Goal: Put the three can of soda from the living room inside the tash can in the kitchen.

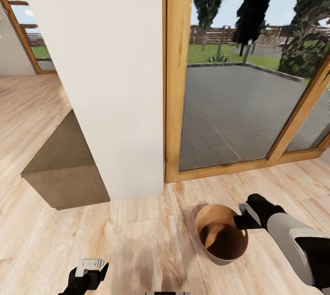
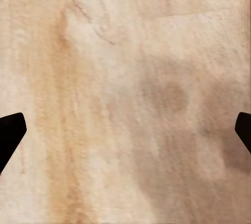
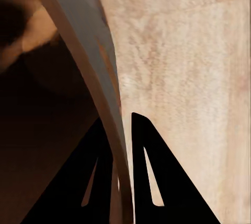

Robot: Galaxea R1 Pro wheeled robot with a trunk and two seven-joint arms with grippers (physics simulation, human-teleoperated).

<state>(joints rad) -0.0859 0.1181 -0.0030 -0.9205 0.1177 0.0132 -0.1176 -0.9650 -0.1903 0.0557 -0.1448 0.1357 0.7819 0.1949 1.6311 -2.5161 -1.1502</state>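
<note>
The tash can (image 1: 222, 235) sits on the light wood floor (image 1: 137, 240), and the right gripper (image 1: 241, 220) has it by the rim: in the right wrist view the two black fingers (image 3: 157, 182) are pinched on either side of the thin wall (image 3: 99, 72), one inside the bin and one outside, so that gripper is clamped on the tash can. The bin is round and tapered, pale grey outside, brown and wood-toned inside, and pretty dark down at the bottom. I can't make out any cans in there. The left gripper (image 1: 89, 272) hangs off to the bin's left, well apart from it, jaws spread wide with nothing between them, just bare floor (image 2: 125, 98) under it. Beyond the bin is a white wall section (image 1: 110, 79) with a brown boxy cabinet (image 1: 64, 166) on its far-left side, and straight past the bin a wood-framed glass door (image 1: 176, 79) looking out on grey paving (image 1: 238, 107), grass and trees.
</note>
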